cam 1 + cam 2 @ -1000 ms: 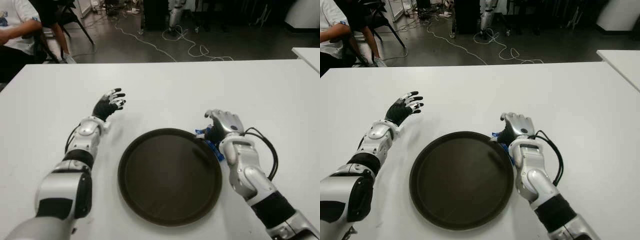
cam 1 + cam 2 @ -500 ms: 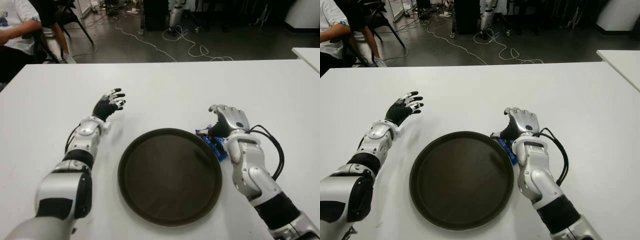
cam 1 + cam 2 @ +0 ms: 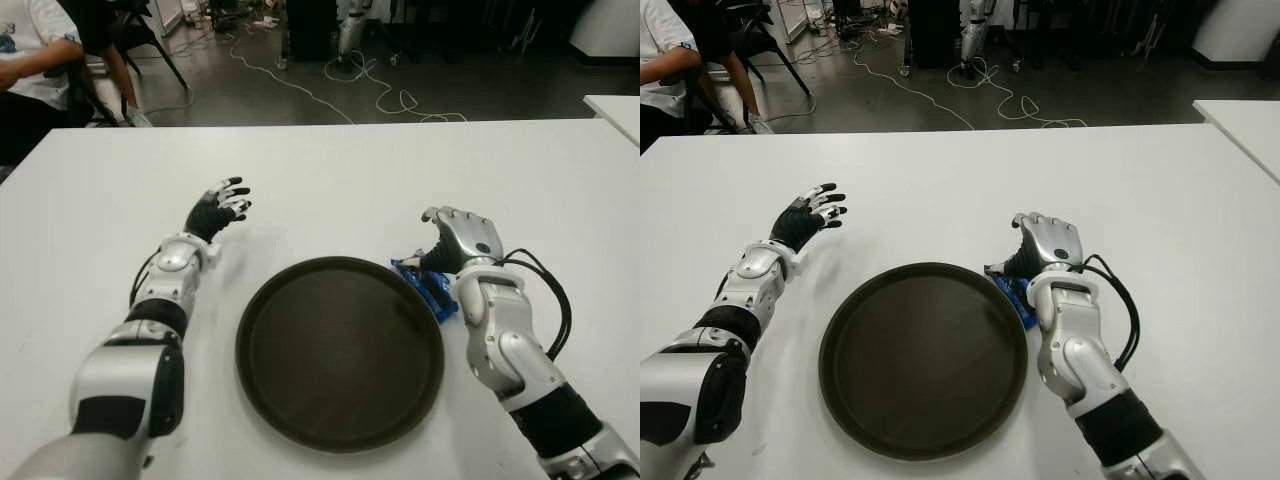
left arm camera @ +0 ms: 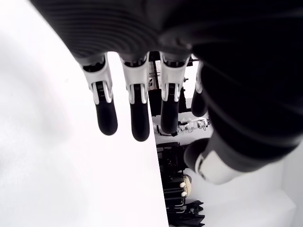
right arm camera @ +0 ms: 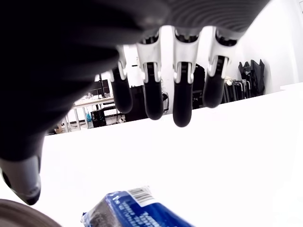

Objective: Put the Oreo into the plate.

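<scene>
The Oreo (image 3: pixel 427 286) is a blue packet lying on the white table (image 3: pixel 330 190), against the right rim of the round dark plate (image 3: pixel 340 360). The plate holds nothing. My right hand (image 3: pixel 456 239) hovers just behind and to the right of the packet. In the right wrist view its fingers (image 5: pixel 182 101) are stretched out above the Oreo (image 5: pixel 135 211) and do not grip it. My left hand (image 3: pixel 222 203) shows to the left of the plate, farther back, with its fingers spread over bare table.
A seated person (image 3: pixel 28 60) is beyond the table's far left corner. Cables (image 3: pixel 370 95) lie on the dark floor behind the table. The corner of a second white table (image 3: pixel 615 108) shows at the far right.
My right hand has drawn away from the plate's rim, rising a little to the right, and its fingers have uncurled. More of the Oreo packet now shows. The left arm has not moved.
</scene>
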Robot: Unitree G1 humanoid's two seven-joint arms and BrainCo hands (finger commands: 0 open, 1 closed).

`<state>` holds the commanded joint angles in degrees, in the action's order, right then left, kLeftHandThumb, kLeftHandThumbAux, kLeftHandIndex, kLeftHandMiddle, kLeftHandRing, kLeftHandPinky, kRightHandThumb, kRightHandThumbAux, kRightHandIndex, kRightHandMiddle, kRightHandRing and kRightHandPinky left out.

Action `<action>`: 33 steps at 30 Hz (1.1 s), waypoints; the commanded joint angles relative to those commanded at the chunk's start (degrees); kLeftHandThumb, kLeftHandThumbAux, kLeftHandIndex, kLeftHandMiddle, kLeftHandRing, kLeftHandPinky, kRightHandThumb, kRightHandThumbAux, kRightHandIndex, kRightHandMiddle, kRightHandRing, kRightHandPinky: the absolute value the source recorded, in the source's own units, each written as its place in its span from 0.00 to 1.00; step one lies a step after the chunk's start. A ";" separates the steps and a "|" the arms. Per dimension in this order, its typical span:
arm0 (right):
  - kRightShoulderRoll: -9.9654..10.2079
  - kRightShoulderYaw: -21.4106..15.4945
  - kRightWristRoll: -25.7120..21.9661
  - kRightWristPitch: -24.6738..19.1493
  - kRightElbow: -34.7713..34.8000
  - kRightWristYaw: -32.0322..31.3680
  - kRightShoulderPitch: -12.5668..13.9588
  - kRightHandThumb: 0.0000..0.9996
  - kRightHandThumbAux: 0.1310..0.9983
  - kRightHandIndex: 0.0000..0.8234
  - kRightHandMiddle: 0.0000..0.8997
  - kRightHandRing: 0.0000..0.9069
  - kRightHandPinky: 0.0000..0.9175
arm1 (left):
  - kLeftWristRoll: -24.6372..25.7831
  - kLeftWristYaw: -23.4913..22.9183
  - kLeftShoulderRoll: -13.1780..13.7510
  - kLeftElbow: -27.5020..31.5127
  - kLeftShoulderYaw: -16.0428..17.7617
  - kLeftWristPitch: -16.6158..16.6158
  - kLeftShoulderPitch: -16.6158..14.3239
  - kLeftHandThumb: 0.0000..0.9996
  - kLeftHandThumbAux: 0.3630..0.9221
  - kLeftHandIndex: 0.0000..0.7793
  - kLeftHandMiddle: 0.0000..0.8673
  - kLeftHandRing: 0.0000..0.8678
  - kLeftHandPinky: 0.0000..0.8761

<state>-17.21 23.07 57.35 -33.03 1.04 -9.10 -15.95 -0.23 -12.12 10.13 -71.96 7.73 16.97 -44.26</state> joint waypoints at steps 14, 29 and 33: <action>0.03 -0.40 -0.15 0.20 -1.54 -0.33 -0.67 0.00 0.53 0.32 0.30 0.29 0.23 | 0.16 -0.25 0.02 -0.06 0.12 -0.38 -0.08 0.04 0.66 0.18 0.22 0.23 0.25; 0.62 -1.49 -1.16 0.98 -5.51 0.98 -1.78 0.00 0.54 0.33 0.29 0.27 0.22 | -0.17 -0.07 0.10 -0.08 -0.15 -0.16 -0.07 0.03 0.64 0.18 0.22 0.23 0.25; 0.50 -1.46 -1.26 1.22 -6.01 0.90 -2.01 0.00 0.53 0.32 0.27 0.26 0.22 | -0.26 -0.13 0.16 -0.06 -0.24 -0.02 -0.02 0.04 0.63 0.18 0.23 0.23 0.25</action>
<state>-16.70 21.61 56.09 -31.81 -4.97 -8.20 -17.96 -0.49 -12.25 10.30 -72.02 7.49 16.94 -44.28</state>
